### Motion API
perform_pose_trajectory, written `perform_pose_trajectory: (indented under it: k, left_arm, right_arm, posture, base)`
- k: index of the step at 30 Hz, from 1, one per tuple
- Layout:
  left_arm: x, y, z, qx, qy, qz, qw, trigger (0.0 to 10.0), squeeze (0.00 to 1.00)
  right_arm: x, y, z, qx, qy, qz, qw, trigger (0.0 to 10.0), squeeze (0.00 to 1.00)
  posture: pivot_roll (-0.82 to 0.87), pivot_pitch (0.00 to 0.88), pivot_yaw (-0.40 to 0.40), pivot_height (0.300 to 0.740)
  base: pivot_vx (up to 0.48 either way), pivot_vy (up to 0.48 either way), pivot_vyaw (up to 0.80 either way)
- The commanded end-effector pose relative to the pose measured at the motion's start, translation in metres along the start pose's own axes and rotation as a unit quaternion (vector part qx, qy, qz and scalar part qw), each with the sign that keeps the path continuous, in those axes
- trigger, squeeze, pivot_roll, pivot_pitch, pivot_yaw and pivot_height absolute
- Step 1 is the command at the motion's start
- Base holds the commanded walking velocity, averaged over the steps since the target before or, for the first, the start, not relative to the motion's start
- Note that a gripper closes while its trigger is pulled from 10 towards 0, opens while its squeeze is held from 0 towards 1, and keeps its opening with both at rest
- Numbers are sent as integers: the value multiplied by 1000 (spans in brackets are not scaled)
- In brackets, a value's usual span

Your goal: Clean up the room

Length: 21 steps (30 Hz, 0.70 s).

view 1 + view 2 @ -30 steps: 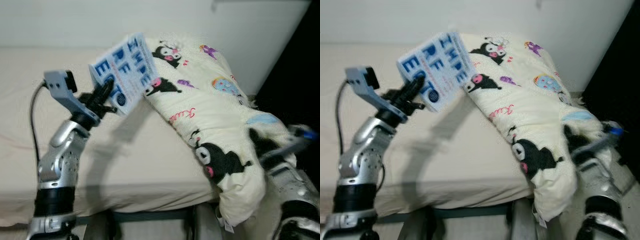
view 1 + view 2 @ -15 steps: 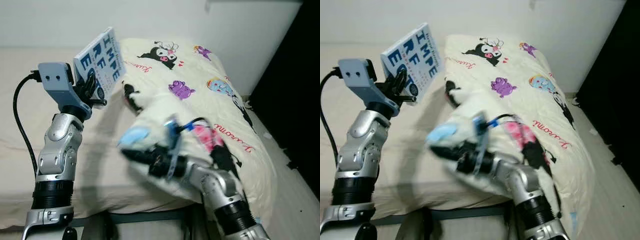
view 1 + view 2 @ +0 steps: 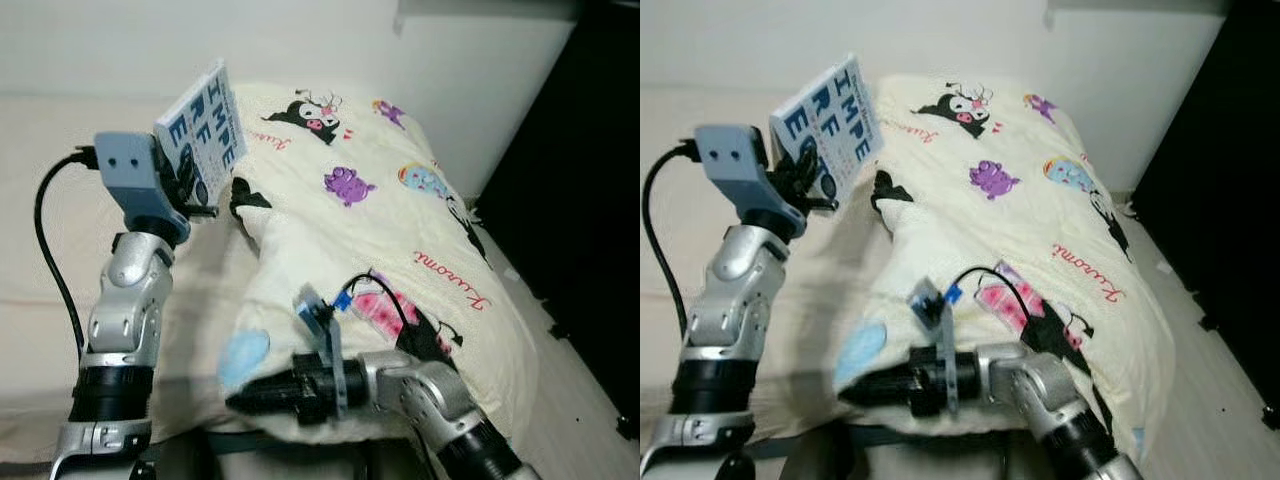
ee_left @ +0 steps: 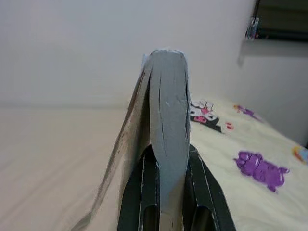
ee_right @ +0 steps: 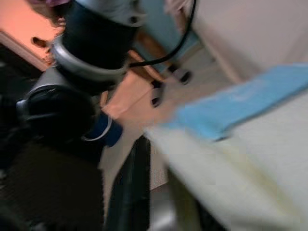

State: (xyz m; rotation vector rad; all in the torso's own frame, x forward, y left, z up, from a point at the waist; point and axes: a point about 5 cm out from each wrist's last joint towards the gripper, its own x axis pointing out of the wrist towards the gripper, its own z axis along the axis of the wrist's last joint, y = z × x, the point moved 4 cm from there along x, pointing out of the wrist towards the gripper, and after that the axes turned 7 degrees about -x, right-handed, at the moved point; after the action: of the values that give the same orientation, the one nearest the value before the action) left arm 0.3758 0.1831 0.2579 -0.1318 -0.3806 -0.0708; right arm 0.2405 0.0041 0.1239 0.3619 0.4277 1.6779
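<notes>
A book [image 3: 205,125] with big blue letters on its white cover is held up over the bed, my left gripper [image 3: 190,185] shut on its lower edge. In the left wrist view the book's page edge [image 4: 166,120] stands between the two black fingers [image 4: 144,197]. A cream quilt [image 3: 380,220] printed with cartoon figures lies spread over the bed's right half. My right gripper [image 3: 255,400] is low at the bed's front edge, pointing left, open at the quilt's hem [image 5: 231,159] beside a pale blue patch [image 3: 243,355].
The beige mattress [image 3: 50,220] stretches left of the quilt, against a white wall [image 3: 300,40]. A dark opening [image 3: 590,200] and a strip of floor [image 3: 590,400] lie to the right. In the right wrist view my own body [image 5: 72,120] is close.
My right gripper has carried the quilt's corner from the right across to the bed's front edge, and the quilt now lies flatter. The left gripper keeps the book raised, turned more upright.
</notes>
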Motion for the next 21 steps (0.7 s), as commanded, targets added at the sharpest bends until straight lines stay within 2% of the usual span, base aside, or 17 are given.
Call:
perform_pose_trajectory:
  k: [1, 5, 8, 9, 12, 13, 15, 16, 18, 19, 20, 21]
  left_arm:
    - [0, -7, 3, 11, -7, -7, 1000, 10000, 0]
    - [-1, -5, -2, 25, 6, 3, 1000, 10000, 0]
    - [-1, -2, -7, 37, 16, 12, 999, 10000, 0]
    - [-2, 2, -16, 60, 36, 25, 997, 10000, 0]
    - [-2, 3, -18, 67, 41, 27, 997, 10000, 0]
    - [-1, 1, -24, 82, 54, 26, 995, 10000, 0]
    - [-1, 0, -26, 85, 59, 25, 994, 10000, 0]
    - [-1, -1, -28, 87, 62, 23, 994, 10000, 0]
    - [-1, -1, -29, 87, 63, 22, 994, 10000, 0]
    - [-1, -1, -30, 87, 64, 22, 994, 10000, 0]
    - [-2, -1, -31, 87, 66, 22, 994, 10000, 0]
    - [-2, -1, -31, 87, 66, 22, 994, 10000, 0]
  right_arm:
    - [3, 14, 3, -2, -2, 41, 999, 10000, 1000]
    - [-2, 23, 5, 7, -9, 74, 997, 10000, 1000]
    - [-4, 24, 7, 8, -16, 76, 997, 10000, 1000]
    - [-7, 21, 10, 15, -26, 66, 997, 10000, 1000]
    - [-8, 22, 10, 18, -28, 66, 997, 10000, 1000]
    - [-16, 34, 12, 17, -30, 85, 996, 10000, 859]
    - [-21, 40, 14, 12, -32, 95, 995, 10000, 859]
    - [-28, 46, 25, 4, -55, 101, 993, 10000, 392]
    - [-32, 49, 32, -3, -72, 104, 992, 10000, 392]
    - [-42, 48, 49, -19, -111, 91, 989, 10000, 0]
    - [-52, 47, 65, -35, -148, 78, 985, 10000, 0]
    - [-52, 47, 65, -35, -148, 78, 985, 10000, 0]
  posture:
    - [-9, 85, -97, 530]
    - [-9, 76, -104, 530]
    - [-9, 74, -103, 530]
    - [-13, 71, -101, 530]
    - [-13, 71, -101, 530]
    - [-15, 68, -90, 530]
    - [-15, 68, -90, 530]
    - [-15, 68, -90, 530]
    - [-18, 69, -86, 530]
    - [-20, 70, -83, 530]
    - [-20, 70, -83, 530]
    - [-20, 70, -83, 530]
  base:
    - [0, 0, 0]
    - [0, 0, 0]
    - [0, 0, 0]
    - [0, 0, 0]
    - [0, 0, 0]
    - [0, 0, 0]
    - [0, 0, 0]
    - [0, 0, 0]
    - [0, 0, 0]
    - [0, 0, 0]
    - [0, 0, 0]
    - [0, 0, 0]
